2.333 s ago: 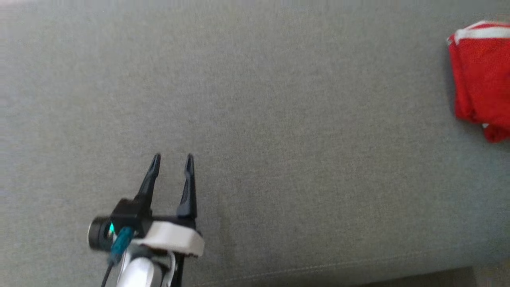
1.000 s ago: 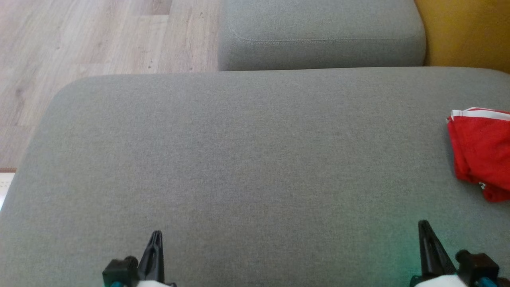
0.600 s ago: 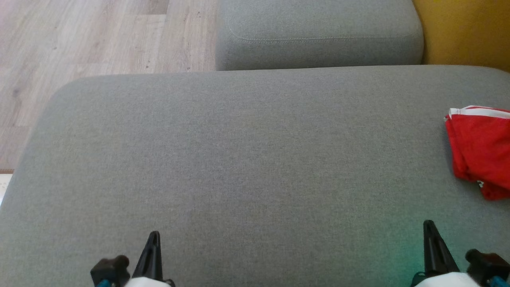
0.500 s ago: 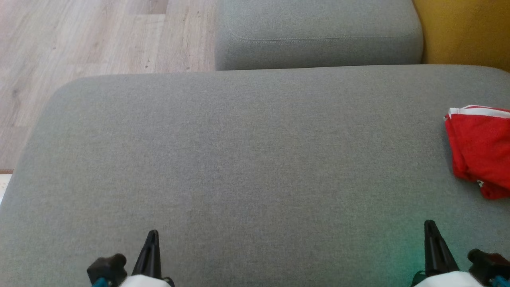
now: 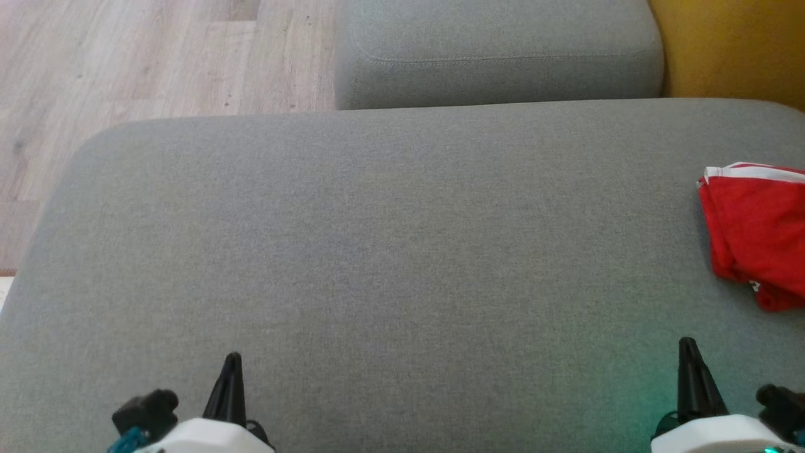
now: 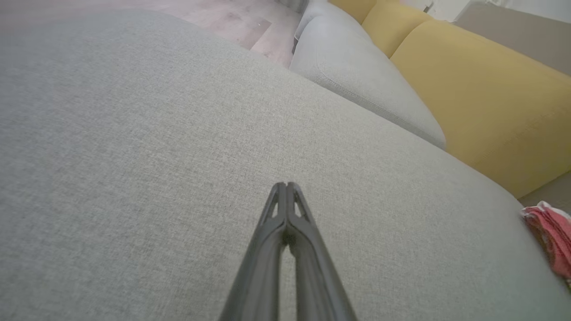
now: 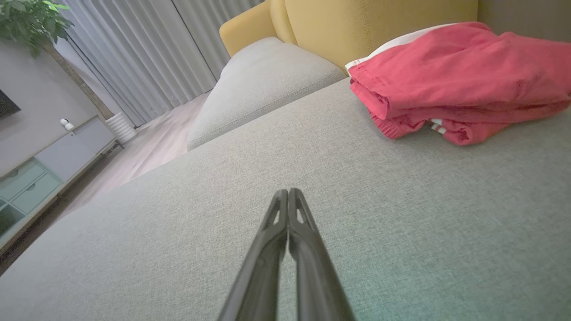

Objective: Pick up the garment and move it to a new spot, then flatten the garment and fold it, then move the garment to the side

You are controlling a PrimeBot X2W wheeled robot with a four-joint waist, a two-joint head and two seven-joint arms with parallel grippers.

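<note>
The garment [image 5: 755, 236] is red with a white band, folded into a compact pile at the right edge of the grey cushion [image 5: 390, 251]. The right wrist view has the garment [image 7: 464, 80] at upper right, ahead of my right gripper [image 7: 288, 191], whose tips meet with nothing between them. My right gripper [image 5: 688, 345] sits low at the lower right, well short of the pile. At the lower left my left gripper [image 5: 232, 358] is shut and empty too, its tips together [image 6: 286, 184] over bare cushion. A sliver of the garment [image 6: 551, 236] lies far right in the left wrist view.
A second grey cushion [image 5: 497, 56] lies beyond the big one, with a yellow sofa back [image 5: 729, 50] to its right. Wooden floor [image 5: 126, 63] lies past the cushion's far left corner. A cabinet [image 7: 40, 165], curtains [image 7: 147, 53] and a plant [image 7: 31, 20] stand in the background.
The head camera has swung up since the earliest frame, bringing floor and the far cushion into view. The left gripper, open then, is shut. Over the last second only slight camera drift.
</note>
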